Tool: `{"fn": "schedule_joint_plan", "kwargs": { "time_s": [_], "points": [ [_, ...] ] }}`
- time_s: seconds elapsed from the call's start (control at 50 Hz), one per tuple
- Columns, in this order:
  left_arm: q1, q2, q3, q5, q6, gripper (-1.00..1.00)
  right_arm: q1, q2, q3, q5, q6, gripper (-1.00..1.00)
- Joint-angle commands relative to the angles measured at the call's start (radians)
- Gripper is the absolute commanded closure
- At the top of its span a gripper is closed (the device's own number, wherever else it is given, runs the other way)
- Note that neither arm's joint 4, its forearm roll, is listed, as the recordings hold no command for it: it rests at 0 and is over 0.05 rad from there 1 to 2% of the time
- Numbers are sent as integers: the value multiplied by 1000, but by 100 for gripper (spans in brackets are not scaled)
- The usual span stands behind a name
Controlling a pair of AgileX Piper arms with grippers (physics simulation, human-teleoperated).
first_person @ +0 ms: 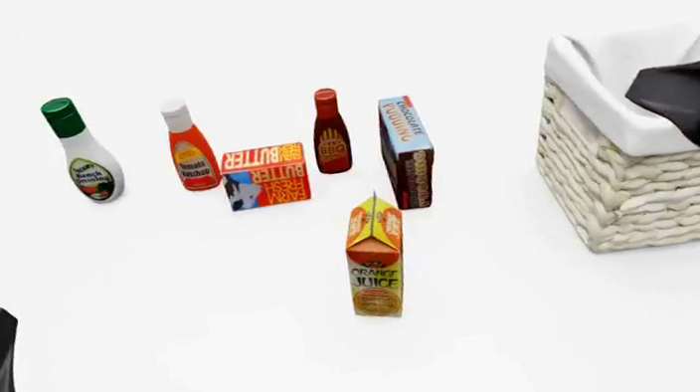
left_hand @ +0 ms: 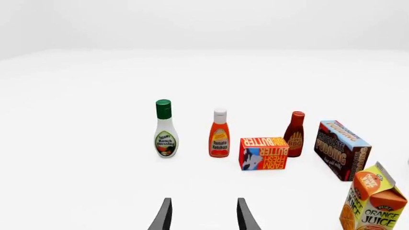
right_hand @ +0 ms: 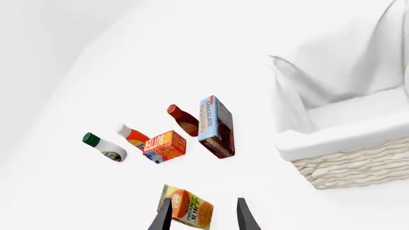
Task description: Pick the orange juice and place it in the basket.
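White table | orange juice upright, apart | basket right edge

Back row on table, left to right: ranch dressing bottle, ketchup bottle, butter box slightly forward, sauce bottle, pudding box standing on edge. Orange juice upright, alone, in front of pudding box. Basket far right, well apart from groceries.
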Motion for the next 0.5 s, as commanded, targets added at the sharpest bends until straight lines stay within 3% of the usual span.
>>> {"fn": "schedule_joint_plan", "kwargs": {
  "time_s": [0.02,0.08,0.2,0.34,0.5],
  "points": [
    [0,-1,1,-2,3,-100,49,67,-49,50,123,-100],
    [0,-1,1,-2,3,-100,78,82,-60,65,167,-100],
    [0,-1,1,-2,3,-100,96,128,-135,127,164,-100],
    [0,-1,1,-2,3,-100,154,204,-172,161,220,-100],
    [0,-1,1,-2,3,-100,183,268,-231,211,242,-100]
  ]
}}
